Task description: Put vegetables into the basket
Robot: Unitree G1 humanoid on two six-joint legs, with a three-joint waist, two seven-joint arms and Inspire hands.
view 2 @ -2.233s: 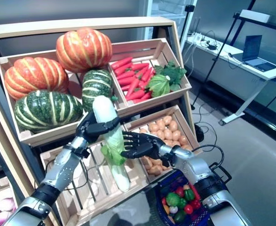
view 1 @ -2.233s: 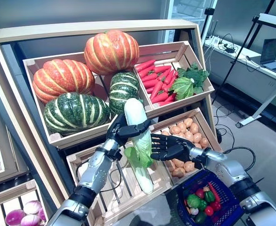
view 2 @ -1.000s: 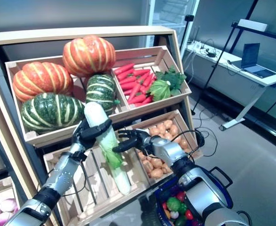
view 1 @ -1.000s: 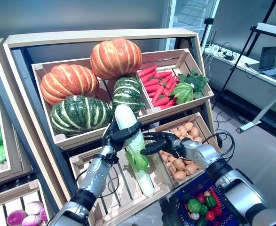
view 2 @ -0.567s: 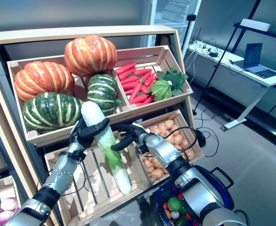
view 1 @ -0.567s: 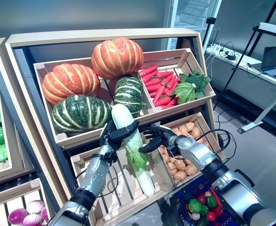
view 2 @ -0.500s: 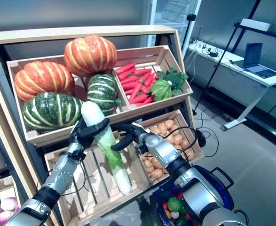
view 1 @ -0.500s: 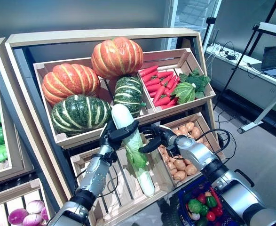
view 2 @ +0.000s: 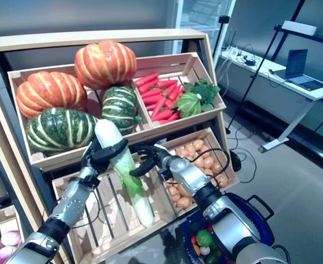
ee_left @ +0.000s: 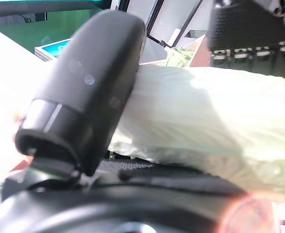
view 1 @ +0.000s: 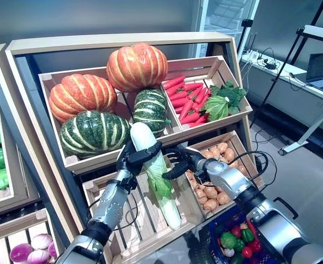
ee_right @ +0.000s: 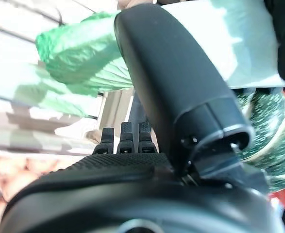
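My left hand point(view 1: 131, 158) is shut on a long pale cabbage point(view 1: 148, 147) with green leaves hanging down, held upright in front of the wooden stand's lower crates. In the left wrist view the thumb point(ee_left: 84, 102) wraps over its pale body point(ee_left: 200, 111). My right hand point(view 1: 179, 160) reaches in from the right, with its thumb and fingers open by the cabbage's leafy part point(ee_right: 79, 58) just beside the left hand. The blue basket point(view 1: 216, 220) stands on the floor at the lower right, with green and red vegetables point(view 1: 231, 240) in it.
The tilted wooden stand point(view 1: 122, 41) rises close in front, with full crates above and slatted lower crates point(view 1: 133, 220) behind the hands. Another long white vegetable point(view 1: 170, 212) lies in the lower crate under the held cabbage. A desk with a laptop point(view 1: 318, 69) stands at the far right.
My right hand has moved left beside the leaves and is still open. The camera has shifted. The left hand keeps its hold.
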